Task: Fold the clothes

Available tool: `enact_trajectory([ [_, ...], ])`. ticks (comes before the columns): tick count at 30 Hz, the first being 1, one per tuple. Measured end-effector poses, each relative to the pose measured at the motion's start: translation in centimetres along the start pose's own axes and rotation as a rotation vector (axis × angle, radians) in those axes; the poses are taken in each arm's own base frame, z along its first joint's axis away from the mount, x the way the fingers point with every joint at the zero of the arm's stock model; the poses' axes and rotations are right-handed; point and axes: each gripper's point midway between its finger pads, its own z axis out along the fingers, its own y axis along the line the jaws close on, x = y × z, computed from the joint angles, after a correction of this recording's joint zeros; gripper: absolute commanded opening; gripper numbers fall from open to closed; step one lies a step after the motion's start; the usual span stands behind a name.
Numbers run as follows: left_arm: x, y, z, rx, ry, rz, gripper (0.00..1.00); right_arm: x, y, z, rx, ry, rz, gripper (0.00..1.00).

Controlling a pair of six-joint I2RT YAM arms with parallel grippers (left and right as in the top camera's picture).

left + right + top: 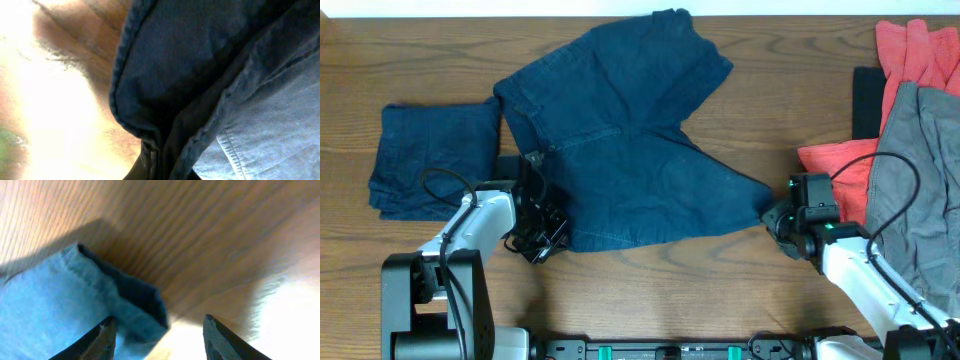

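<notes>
Dark navy shorts (630,150) lie spread flat mid-table, legs pointing far and right. My left gripper (542,230) is at their near-left edge. In the left wrist view the navy cloth (200,60) covers the right part of the frame and a fold of it runs down into the pinched jaws (160,170), so this gripper is shut on the shorts. My right gripper (776,216) is at the tip of the right leg. In the right wrist view its fingers (160,335) are open, with the hemmed corner of the leg (115,295) lying between them on the wood.
A folded navy garment (432,160) lies at the left. A red garment (915,55) and a grey garment (920,170) are piled at the right edge, next to a black block (866,100). The table is wood (770,100).
</notes>
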Motion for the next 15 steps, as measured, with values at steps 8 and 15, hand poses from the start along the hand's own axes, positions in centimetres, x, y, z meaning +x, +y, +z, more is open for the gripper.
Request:
enact_trajectory([
  [8, 0.5, 0.7, 0.0, -0.03, 0.02, -0.005, 0.06, 0.4, 1.3, 0.9, -0.013, -0.004, -0.013, 0.37],
  [15, 0.7, 0.9, 0.0, -0.037, 0.027, 0.002, 0.06, 0.4, 1.4, 1.6, -0.005, -0.003, 0.01, 0.01],
])
